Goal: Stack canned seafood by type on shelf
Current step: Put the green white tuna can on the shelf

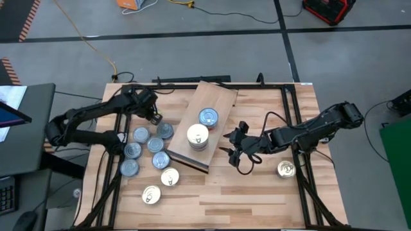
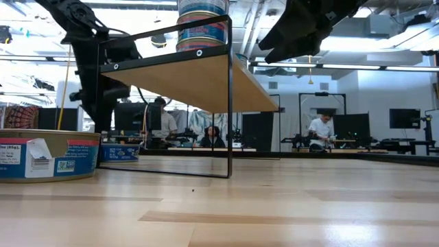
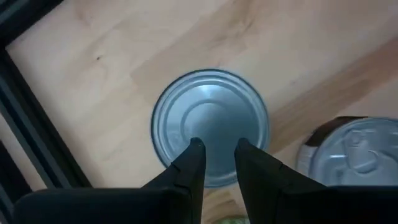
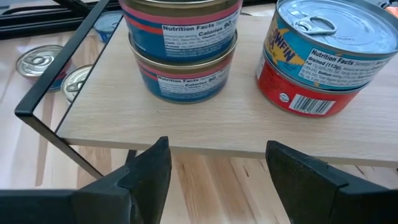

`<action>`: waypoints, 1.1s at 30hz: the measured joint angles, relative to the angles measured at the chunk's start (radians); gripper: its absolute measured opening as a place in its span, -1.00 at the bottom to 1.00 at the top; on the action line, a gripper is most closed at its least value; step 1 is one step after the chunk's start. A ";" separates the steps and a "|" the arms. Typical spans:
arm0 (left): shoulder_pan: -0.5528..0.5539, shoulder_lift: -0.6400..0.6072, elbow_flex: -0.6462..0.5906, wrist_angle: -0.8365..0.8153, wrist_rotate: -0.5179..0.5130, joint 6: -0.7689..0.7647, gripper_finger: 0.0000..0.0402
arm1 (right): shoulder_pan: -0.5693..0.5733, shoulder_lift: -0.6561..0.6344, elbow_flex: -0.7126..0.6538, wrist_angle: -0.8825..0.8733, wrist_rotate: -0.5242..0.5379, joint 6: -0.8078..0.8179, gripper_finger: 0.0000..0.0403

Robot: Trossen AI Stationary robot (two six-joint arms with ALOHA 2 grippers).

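Hovering over a silver-topped tin (image 3: 210, 127) on the bench (image 1: 257, 192), the left tool (image 3: 214, 155) stood nearly closed, apparently empty; widening first would help. Right tool (image 4: 214, 165) waited open beside the shelf (image 1: 218, 99).

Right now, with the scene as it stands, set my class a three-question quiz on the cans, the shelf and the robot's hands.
1. True or false: the right hand holds a can.
2. The left hand is above: A the shelf; B a silver-topped can on the table; C the lone can on the robot's right.
3. How many cans form the pink-banded stack on the shelf?
Key: 1 false, it is open and empty. 2 B. 3 three.
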 joint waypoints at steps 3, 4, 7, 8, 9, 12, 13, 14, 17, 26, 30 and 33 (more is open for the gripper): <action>0.014 -0.020 0.002 -0.055 0.060 0.047 -0.60 | 0.000 0.000 0.000 0.000 0.000 0.000 0.42; 0.012 -0.019 0.002 -0.081 0.083 0.085 -0.60 | 0.000 0.000 0.000 0.000 0.000 0.000 0.42; -0.023 -0.011 0.002 -0.118 0.121 0.184 -0.60 | 0.001 0.000 0.000 0.000 0.000 0.000 0.42; -0.040 -0.008 0.002 -0.121 0.116 0.213 -0.60 | 0.001 0.000 0.000 0.000 0.000 0.000 0.42; -0.062 -0.006 0.002 -0.121 0.103 0.240 -0.60 | 0.001 0.000 0.000 0.001 0.000 0.000 0.42; -0.136 -0.007 0.002 -0.096 0.022 0.325 -0.60 | 0.001 0.000 0.000 0.001 0.000 0.001 0.42; -0.162 -0.007 0.002 -0.090 -0.016 0.353 -0.60 | 0.001 0.000 0.000 0.001 0.000 0.001 0.42; -0.188 -0.007 0.002 -0.087 -0.055 0.368 -0.60 | 0.001 0.000 0.000 0.001 0.000 0.001 0.42; -0.255 -0.007 0.002 -0.087 -0.184 0.379 -0.56 | 0.001 0.000 0.000 0.001 0.000 0.000 0.42; -0.305 0.001 -0.040 -0.015 -0.222 0.375 -0.37 | 0.009 0.000 0.000 0.001 0.000 0.006 0.42; -0.268 0.021 -0.040 -0.005 -0.206 0.373 -0.37 | 0.016 0.000 0.000 0.001 0.000 0.009 0.42; -0.235 0.048 -0.041 0.000 -0.135 0.397 -0.39 | 0.016 0.000 0.000 0.001 0.000 0.009 0.42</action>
